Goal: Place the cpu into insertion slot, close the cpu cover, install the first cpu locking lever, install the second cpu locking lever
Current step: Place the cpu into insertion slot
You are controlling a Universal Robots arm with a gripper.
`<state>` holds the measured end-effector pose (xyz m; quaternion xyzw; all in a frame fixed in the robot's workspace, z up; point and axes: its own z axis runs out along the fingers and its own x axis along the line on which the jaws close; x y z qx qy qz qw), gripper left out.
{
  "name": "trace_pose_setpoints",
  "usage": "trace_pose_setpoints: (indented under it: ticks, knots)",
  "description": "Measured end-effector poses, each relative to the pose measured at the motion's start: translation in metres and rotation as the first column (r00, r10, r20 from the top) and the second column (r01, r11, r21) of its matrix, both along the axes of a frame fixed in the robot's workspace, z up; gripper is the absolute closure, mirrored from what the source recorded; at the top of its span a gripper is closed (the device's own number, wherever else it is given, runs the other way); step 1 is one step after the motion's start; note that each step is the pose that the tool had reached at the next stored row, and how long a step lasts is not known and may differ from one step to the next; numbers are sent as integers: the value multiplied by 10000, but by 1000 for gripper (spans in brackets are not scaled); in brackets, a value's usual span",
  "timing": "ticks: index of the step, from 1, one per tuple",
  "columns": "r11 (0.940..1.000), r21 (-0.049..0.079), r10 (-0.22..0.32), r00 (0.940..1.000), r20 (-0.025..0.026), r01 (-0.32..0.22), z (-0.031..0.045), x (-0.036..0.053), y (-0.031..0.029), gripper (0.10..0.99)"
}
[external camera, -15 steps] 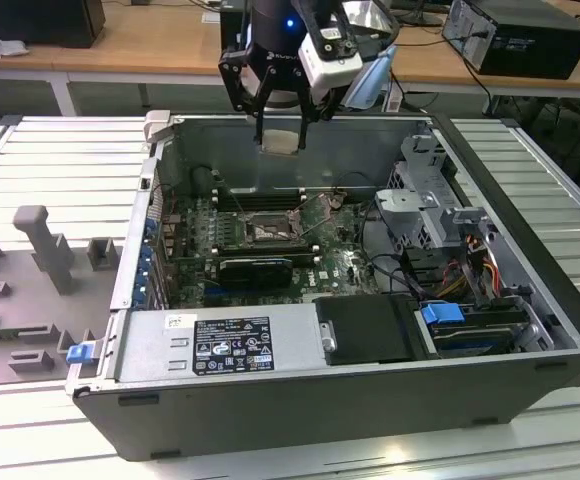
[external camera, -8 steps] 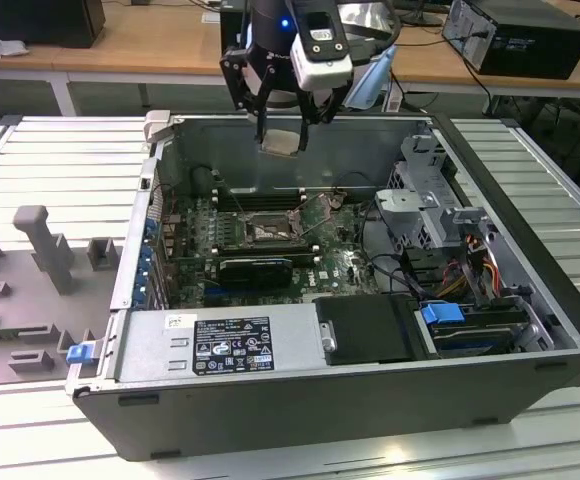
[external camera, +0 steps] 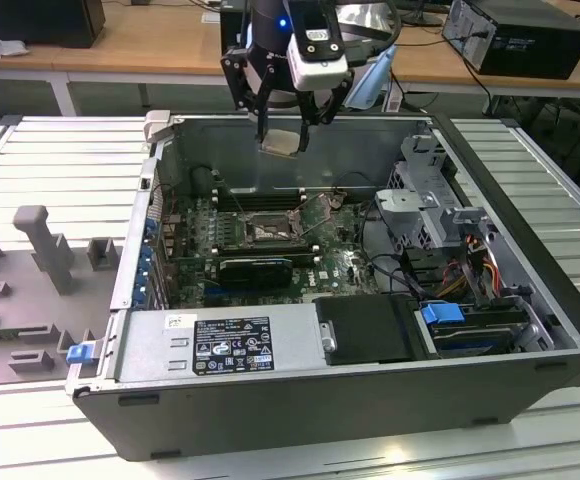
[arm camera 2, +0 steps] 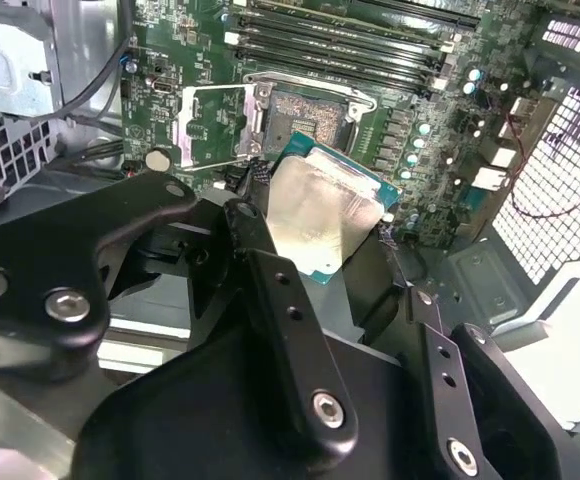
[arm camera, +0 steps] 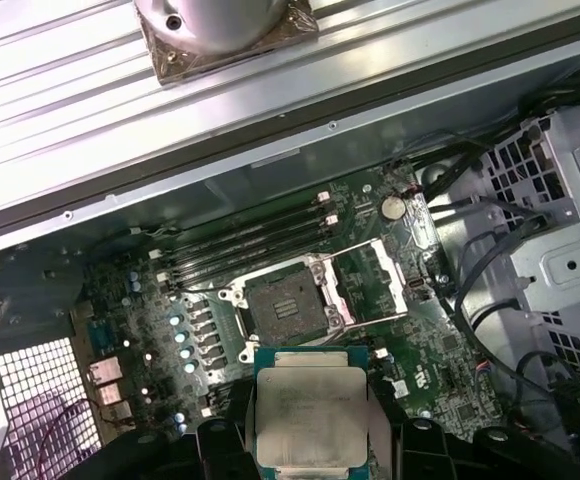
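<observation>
The claw (external camera: 283, 138) is closed on the flat silvery cpu (arm camera: 310, 420), holding it in the air over an open computer case (external camera: 530, 380). Well below the claw, the square insertion slot (arm camera: 282, 303) lies bare on the green board (arm camera: 135, 300), with the cpu cover (arm camera: 390, 275) flipped open beside it.

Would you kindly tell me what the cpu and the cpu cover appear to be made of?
The cpu: likely a metal lid, matte silvery-beige with soft reflections, over a green base edge. The cpu cover: seemingly thin sheet metal, bright silvery glints along its frame.
</observation>
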<state>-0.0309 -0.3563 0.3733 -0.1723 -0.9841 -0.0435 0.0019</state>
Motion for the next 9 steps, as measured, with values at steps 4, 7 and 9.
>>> trace_pose_setpoints:
  ticks: [4,7,9]
  knots:
    - [9997,0,-240,9997,0,240,-1,0,0,549]
    - [9991,0,-416,9991,0,416,-1,0,0,549]
    - [9987,0,-513,9987,0,513,-1,0,0,549]
